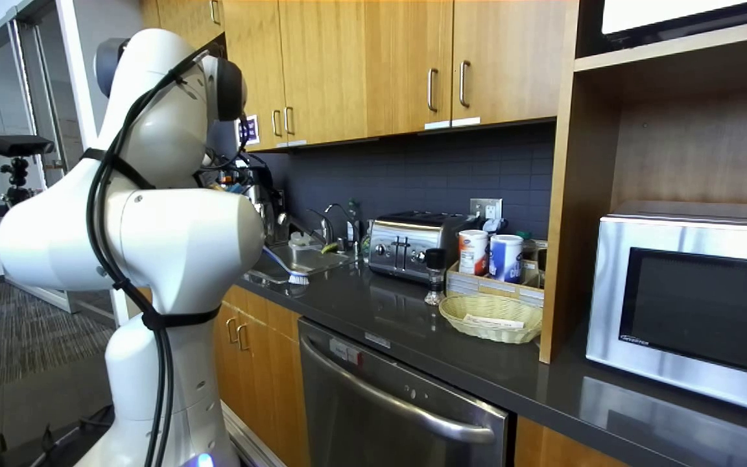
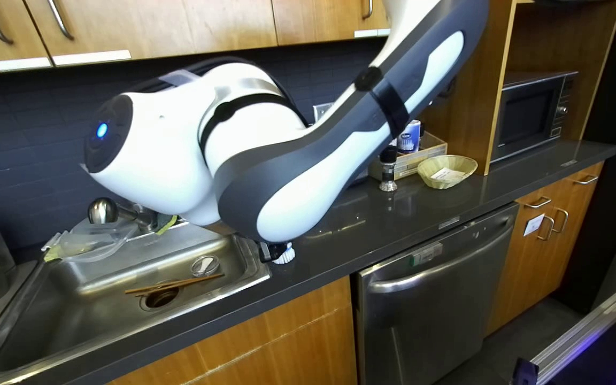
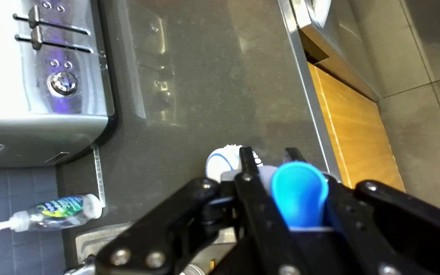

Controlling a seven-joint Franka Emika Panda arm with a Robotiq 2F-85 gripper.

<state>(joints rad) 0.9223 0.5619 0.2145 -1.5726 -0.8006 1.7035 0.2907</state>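
Note:
My gripper (image 3: 269, 153) is shut on a dish brush. The brush's blue handle end (image 3: 300, 193) sits between the two fingers in the wrist view. Past the left finger shows the white brush head (image 3: 220, 165) with its blue rim, partly covered by that finger. In an exterior view the blue handle (image 1: 276, 259) slants down to white bristles (image 1: 297, 279), low over the dark counter beside the sink; whether they touch it I cannot tell. Elsewhere only a black piece of the gripper (image 2: 272, 251) peeks out under the arm, next to the bristles (image 2: 285, 254).
A chrome toaster (image 3: 63, 57) and a soap bottle (image 3: 61, 211) stand along the wall. The steel sink (image 2: 35, 326) holds chopsticks (image 2: 177, 286). Farther along are a grinder (image 2: 388, 171), a wicker basket (image 2: 447, 171) and a microwave (image 1: 691, 292). The dishwasher (image 1: 406, 402) lies below the counter's edge.

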